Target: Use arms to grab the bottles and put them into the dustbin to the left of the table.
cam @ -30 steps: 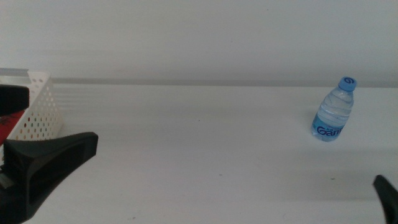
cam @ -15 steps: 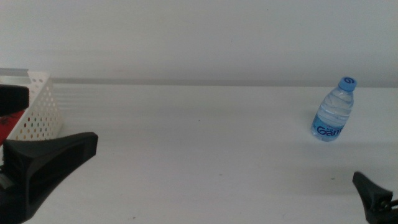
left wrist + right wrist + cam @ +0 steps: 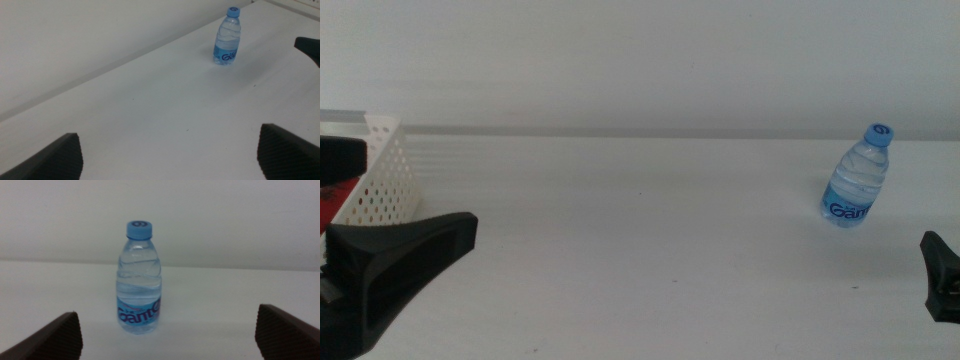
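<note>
Bare robot test bench in a lab-like room, wide plain white table [image 3: 640, 250], blank white wall close behind it, perforated white plastic dustbin [image 3: 385, 175] at the table's left edge

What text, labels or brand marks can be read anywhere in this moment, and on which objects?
Water bottle, blue label: white lettering, partly wrapped out of sight, reads roughly "Gante".
Blue cap: an embossed ring-like mark, not legible.
Dustbin, table, both grippers: no text seen.
</note>
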